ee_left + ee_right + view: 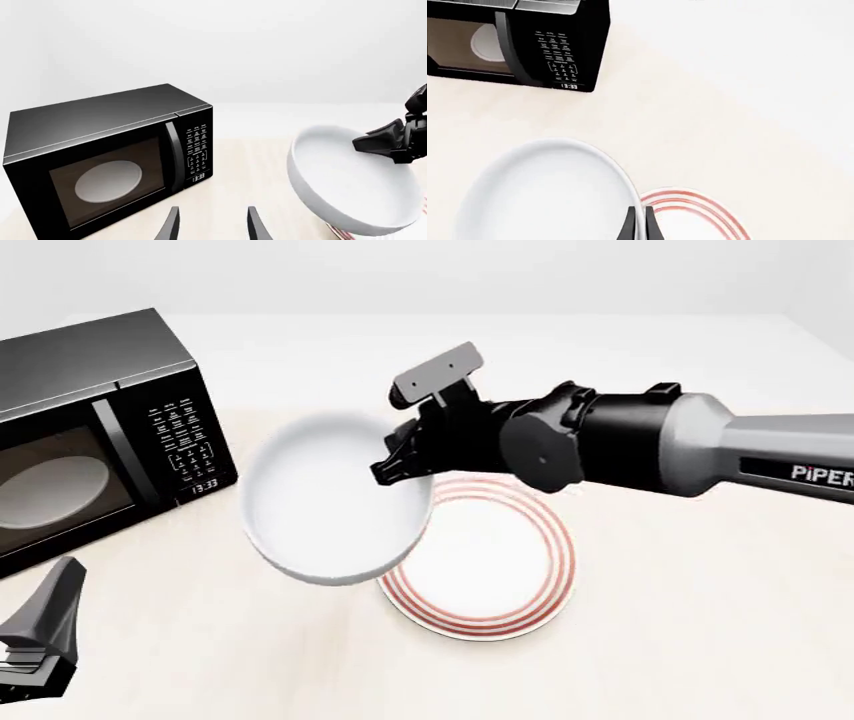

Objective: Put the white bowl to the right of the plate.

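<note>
The white bowl (327,515) hangs tilted above the table, its right side overlapping the left edge of the plate (501,575), a flat white disc with red-orange rings. My right gripper (384,473) is shut on the bowl's rim on the plate side; the right wrist view shows its fingers (640,222) pinched on the rim of the bowl (540,195), with the plate (694,205) beyond. The left wrist view shows the bowl (347,185) held aloft by the right gripper (360,142). My left gripper (40,630) sits low at the front left, open (212,225) and holding nothing.
A black microwave (94,430) stands at the far left with its door closed and a pale turntable disc (110,177) visible inside. Bare table surface lies to the right of the plate and in front of it.
</note>
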### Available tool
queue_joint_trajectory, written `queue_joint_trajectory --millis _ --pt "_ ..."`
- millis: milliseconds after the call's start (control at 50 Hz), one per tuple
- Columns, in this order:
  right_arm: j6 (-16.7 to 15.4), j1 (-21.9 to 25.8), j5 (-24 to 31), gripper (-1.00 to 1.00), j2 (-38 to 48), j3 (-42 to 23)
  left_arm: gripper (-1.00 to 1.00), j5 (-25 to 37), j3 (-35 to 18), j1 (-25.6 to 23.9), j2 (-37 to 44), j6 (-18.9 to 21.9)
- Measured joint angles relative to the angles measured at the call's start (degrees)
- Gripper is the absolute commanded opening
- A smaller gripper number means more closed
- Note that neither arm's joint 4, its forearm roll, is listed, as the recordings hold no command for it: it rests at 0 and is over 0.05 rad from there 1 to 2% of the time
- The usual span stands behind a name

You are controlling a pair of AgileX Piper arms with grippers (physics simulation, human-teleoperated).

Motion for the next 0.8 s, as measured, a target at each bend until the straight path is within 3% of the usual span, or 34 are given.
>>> queue_joint_trajectory --millis 340,800 --pt "0.4 -11.8 -2.4 -1.00 -12.4 12.6 1.00 0.0 0.0 0.0 0.0 0.0" --pt "-1.2 -29.4 -2.2 -1.00 -24.5 23.7 1.00 0.0 0.0 0.0 0.0 0.0"
